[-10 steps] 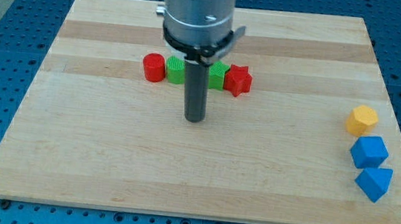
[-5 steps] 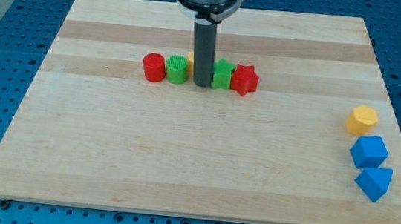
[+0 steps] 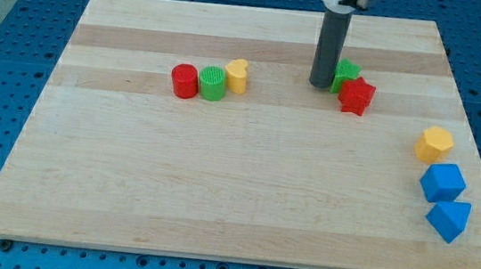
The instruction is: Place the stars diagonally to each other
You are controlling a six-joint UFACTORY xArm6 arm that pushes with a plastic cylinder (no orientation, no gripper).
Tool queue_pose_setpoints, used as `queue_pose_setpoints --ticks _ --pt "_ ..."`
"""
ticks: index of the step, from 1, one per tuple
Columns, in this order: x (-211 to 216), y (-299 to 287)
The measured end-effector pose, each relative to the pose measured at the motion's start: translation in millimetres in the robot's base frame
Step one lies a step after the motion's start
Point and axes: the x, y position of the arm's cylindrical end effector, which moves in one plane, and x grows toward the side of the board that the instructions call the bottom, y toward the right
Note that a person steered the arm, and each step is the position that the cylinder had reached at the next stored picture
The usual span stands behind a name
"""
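Note:
My tip (image 3: 322, 84) rests on the board at the upper right of centre, touching the left side of the green star (image 3: 348, 73). The red star (image 3: 356, 96) sits just below and to the right of the green star, touching it, so the two lie on a diagonal. The rod hides part of the green star's left edge.
A red cylinder (image 3: 184, 81), a green cylinder (image 3: 213, 83) and a yellow heart-like block (image 3: 237, 75) stand in a row left of centre. A yellow hexagon (image 3: 434, 144), a blue block (image 3: 442, 183) and a blue wedge (image 3: 448, 219) sit by the board's right edge.
My tip moved up, then to the right, pushing the green and red stars away from the row. The yellow block, hidden before, now shows beside the green cylinder.

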Motion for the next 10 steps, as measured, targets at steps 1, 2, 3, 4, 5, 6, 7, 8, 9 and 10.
queue_pose_setpoints --ticks 1,2,3,4,5,6,7,8,9,10 --pt "7 8" --pt "12 36" --pt "18 71" --pt "25 94" --pt "27 97" --pt "26 97" --pt "22 97" --pt "21 97" --pt "21 97" --pt "11 94"
